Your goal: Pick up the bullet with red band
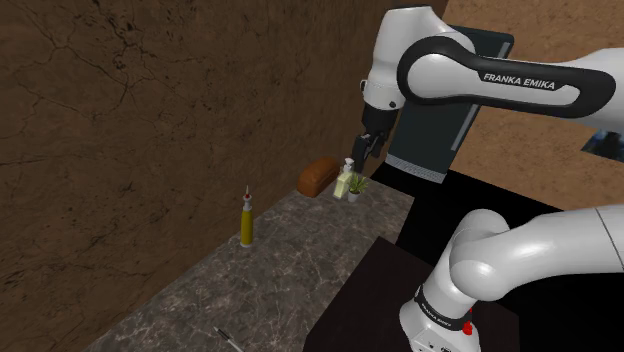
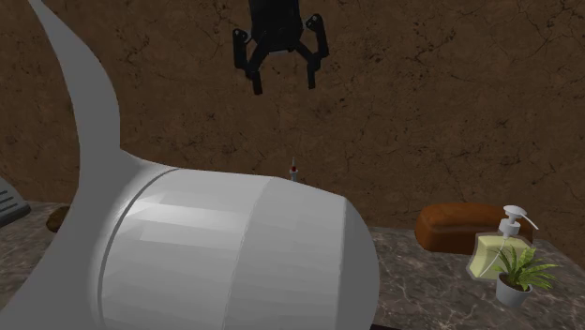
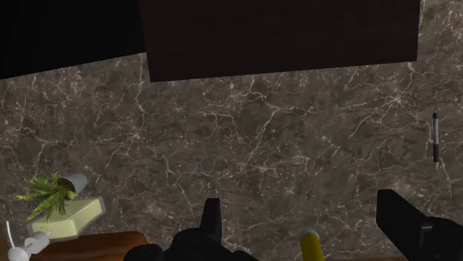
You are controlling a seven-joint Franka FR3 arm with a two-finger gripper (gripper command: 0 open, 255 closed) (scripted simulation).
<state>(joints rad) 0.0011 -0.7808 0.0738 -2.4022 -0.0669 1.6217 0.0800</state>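
Bullet (image 1: 246,222) w/ red band stands upright on the marble counter (image 1: 300,262), close to the brown cracked wall (image 1: 120,120). Its body is olive-yellow, w/ the red band and a thin tip on top. The black gripper (image 1: 365,144) hangs well above the counter w/ its claw released: in the second exterior view the gripper (image 2: 284,84) shows its fingers spread wide and nothing between them. In the wrist view the gripper (image 3: 299,200) looks down at the counter (image 3: 260,133), and the bullet's (image 3: 309,245) yellow lower part sits between the fingers, touched by neither.

From the second exterior view, only the bullet's (image 2: 294,172) red-banded tip pokes over the white arm (image 2: 234,253) in the foreground.

At the counter's far end in the shoulder view, well apart from the bullet, a brown bread loaf (image 1: 320,176), a soap dispenser (image 1: 346,180) and a small potted plant (image 1: 356,188) are grouped close together. A pen (image 1: 225,338) lies near the counter's front edge, beside the dark stand (image 1: 380,290).
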